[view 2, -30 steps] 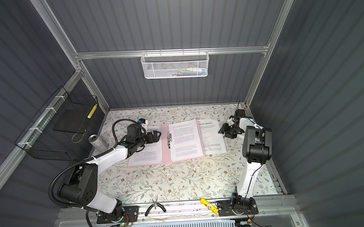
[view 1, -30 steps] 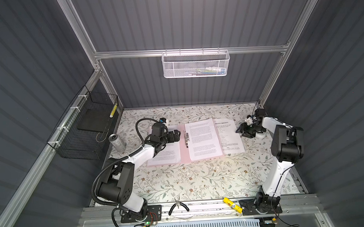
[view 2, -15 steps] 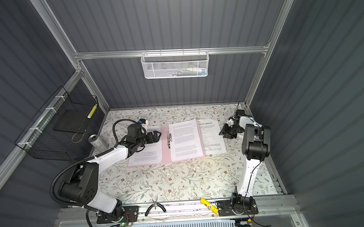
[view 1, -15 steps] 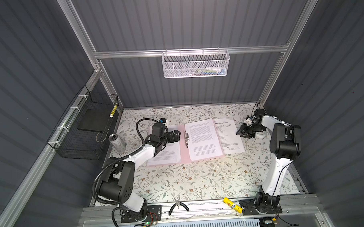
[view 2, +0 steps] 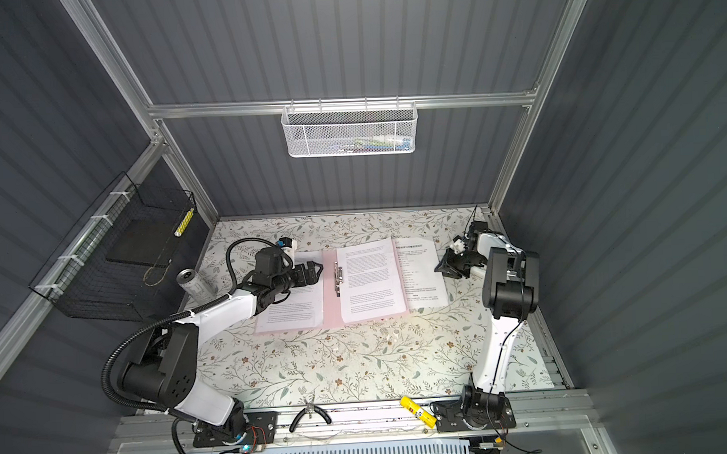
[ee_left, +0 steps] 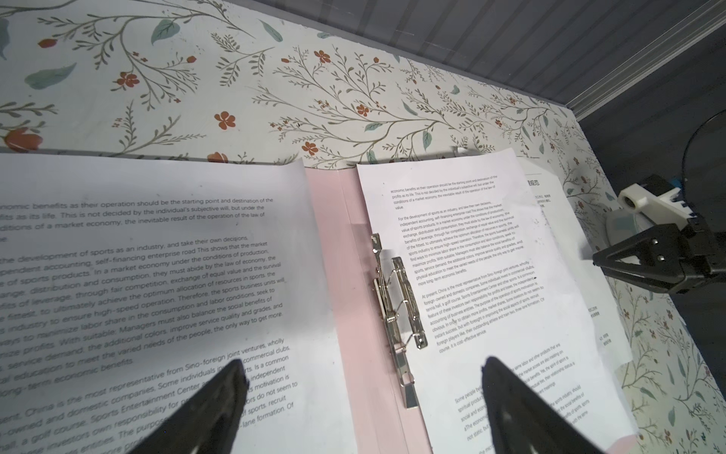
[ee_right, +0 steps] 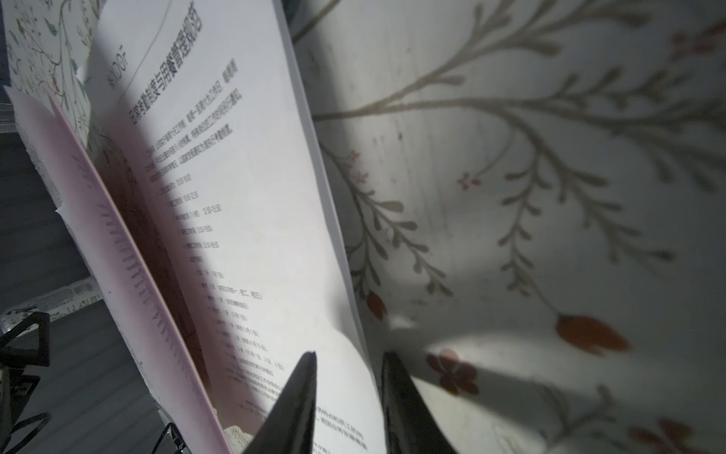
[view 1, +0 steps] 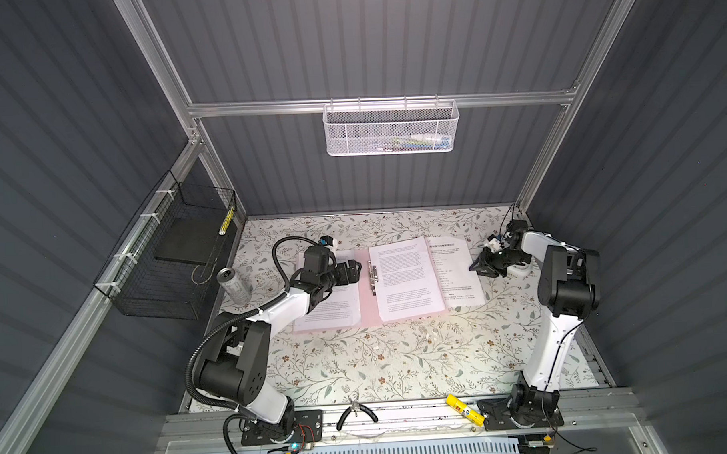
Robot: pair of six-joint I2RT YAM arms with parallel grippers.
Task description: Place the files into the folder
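One sheet (view 1: 457, 274) partly beneath folder (view 1: 366, 302)

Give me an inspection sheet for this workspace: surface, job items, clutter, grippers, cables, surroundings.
Surface: floral table cover, lying flat.
Job's things: pink folder lies open, with the clip on its spine; left sheet on the left flap, right sheet on the right flap; headed sheet sticks out past the folder's right edge.
Clutter: can at the table's left edge; pliers and a yellow tube on the front rail.
Grippers: left gripper wide open over the left sheet; right gripper has its jaws slightly apart, astride the headed sheet's lifted edge.
Cables: black hose loops above the left arm; thin wire runs along the right arm.
Surroundings: white mesh basket on the back rail; black wire basket on the left wall.
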